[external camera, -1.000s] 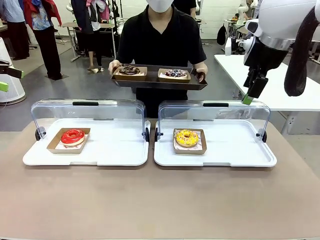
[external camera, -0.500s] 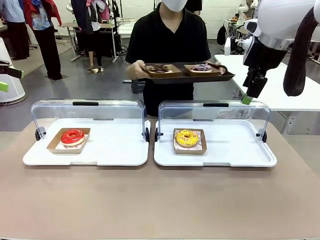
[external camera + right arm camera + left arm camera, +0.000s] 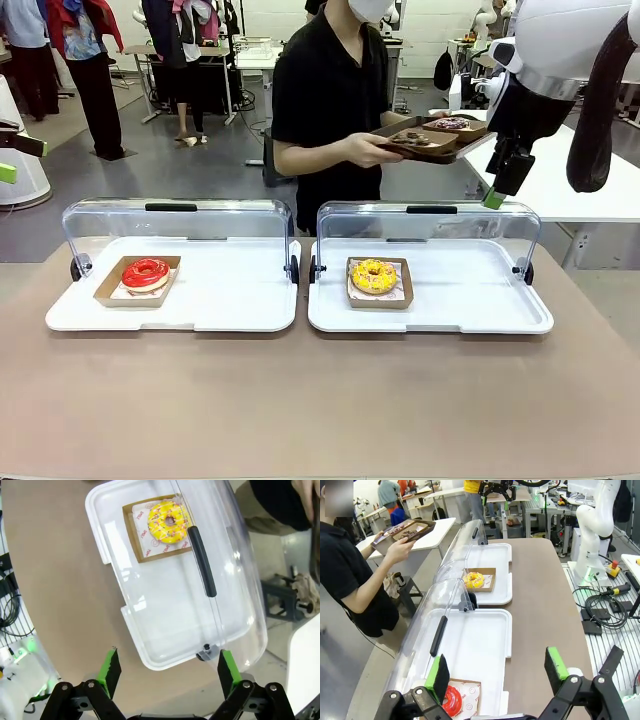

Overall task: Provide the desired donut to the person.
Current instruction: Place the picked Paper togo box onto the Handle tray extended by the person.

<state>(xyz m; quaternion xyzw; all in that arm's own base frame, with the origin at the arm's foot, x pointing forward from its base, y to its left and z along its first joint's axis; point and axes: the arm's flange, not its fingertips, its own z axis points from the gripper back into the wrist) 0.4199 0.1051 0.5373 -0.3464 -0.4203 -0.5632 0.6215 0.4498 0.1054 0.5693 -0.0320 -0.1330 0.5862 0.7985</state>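
A red-glazed donut (image 3: 146,272) lies in a cardboard tray inside the left white case (image 3: 170,322). A yellow sprinkled donut (image 3: 374,275) lies the same way in the right case (image 3: 430,325). Both clear lids stand raised at the back. The person (image 3: 330,90) in black stands across the table, turned to the right, holding a dark tray (image 3: 432,140) with two more donuts. My right gripper (image 3: 497,192) hangs open above the right case's back corner; its wrist view looks down on the yellow donut (image 3: 169,521). My left gripper (image 3: 497,670) is open off to the left of the left case.
A white side table (image 3: 560,190) stands behind the right case, close to my right arm. The brown tabletop (image 3: 320,400) in front of both cases is bare. The lid handle (image 3: 202,560) runs across the right wrist view. Other people stand far back left.
The person has turned and swung the tray of two donuts from straight ahead over to the right, toward the side table. Neither arm has moved.
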